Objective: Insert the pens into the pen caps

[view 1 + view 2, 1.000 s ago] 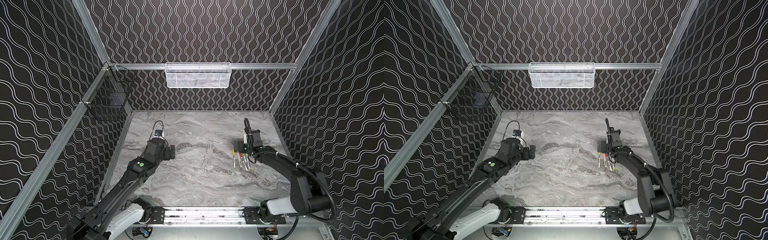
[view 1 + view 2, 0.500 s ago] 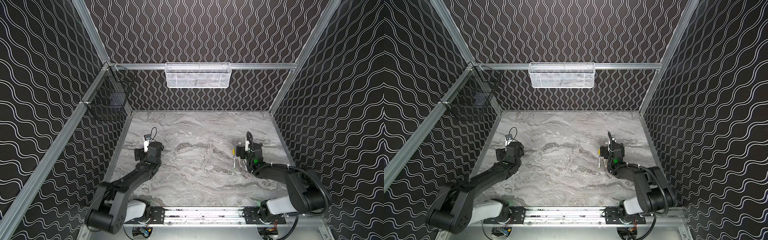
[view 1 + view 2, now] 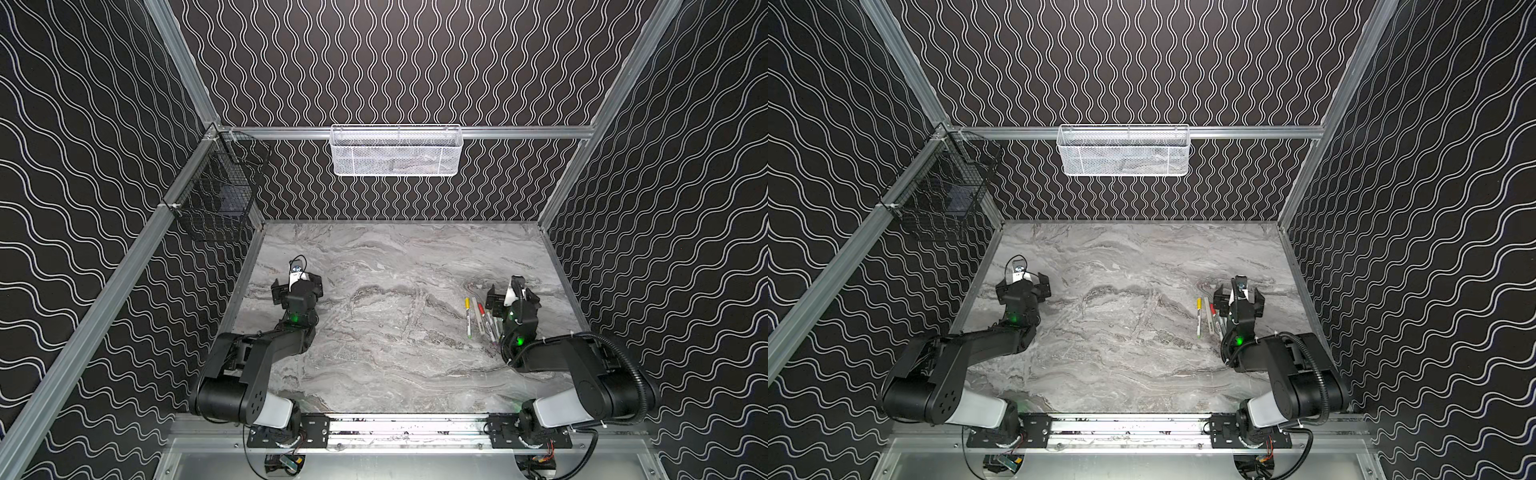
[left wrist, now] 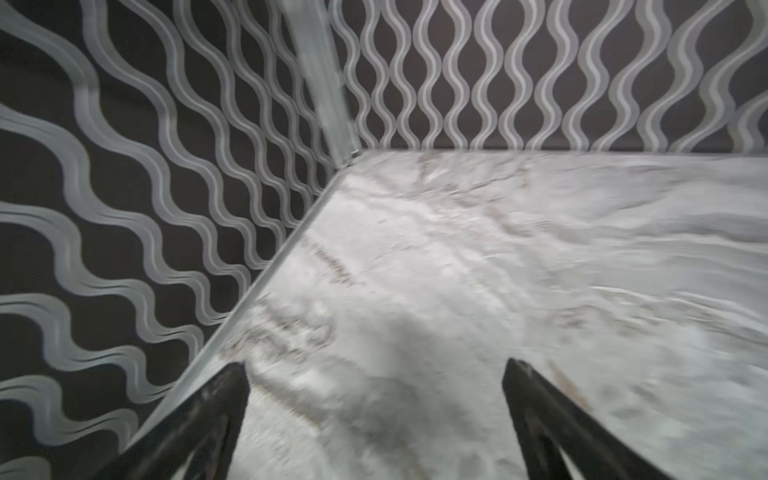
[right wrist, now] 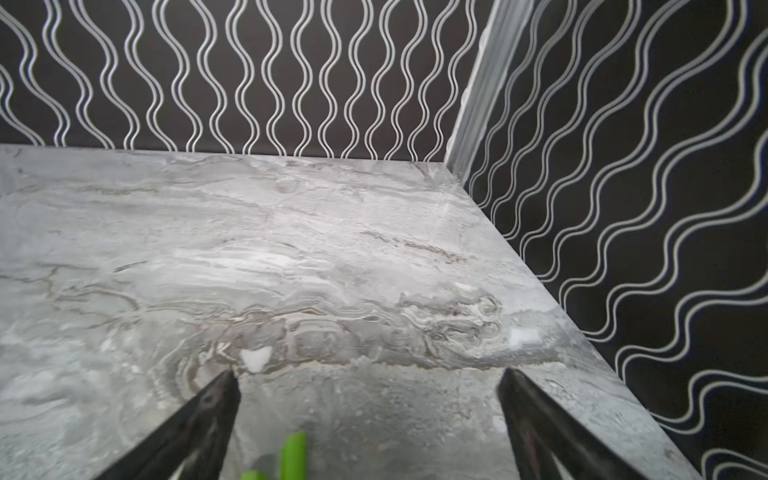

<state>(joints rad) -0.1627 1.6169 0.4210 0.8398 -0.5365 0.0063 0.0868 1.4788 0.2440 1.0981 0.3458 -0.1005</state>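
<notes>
1. The pens (image 3: 468, 319) lie together on the right half of the tabletop (image 3: 386, 345). They sit side by side in a tight row, each running roughly from near to far with a slight lean.
2. The leftmost pen has a yellow cap (image 3: 466, 302) at its far end. Two pens along, a red cap (image 3: 481, 308) shows at the far end as well. From up here I cannot tell how firmly either one is seated.
3. The pens on the right of the row slip under the right arm, so I cannot count them all.
4. The right gripper (image 3: 514, 297) hangs just to the right of the row, low over the tabletop. Its fingers (image 5: 199, 419) are spread wide and hold nothing.
5. In the right wrist view, two bright green caps (image 5: 293, 453) peep in between the fingers, close under the wrist. They are cropped and blurred, so I can say no more about them.
6. The left gripper (image 3: 296, 286) sits over the left side of the tabletop, near the left wall and well apart from the pens. Its fingers (image 4: 208, 424) also stand wide apart and hold nothing — the left wrist view is smeared, but the gap is plain.
7. A white mesh basket (image 3: 396, 151) hangs on the rail of the far wall. A black wire basket (image 3: 218, 195) hangs on the left wall's rail, near the far left corner.
</notes>
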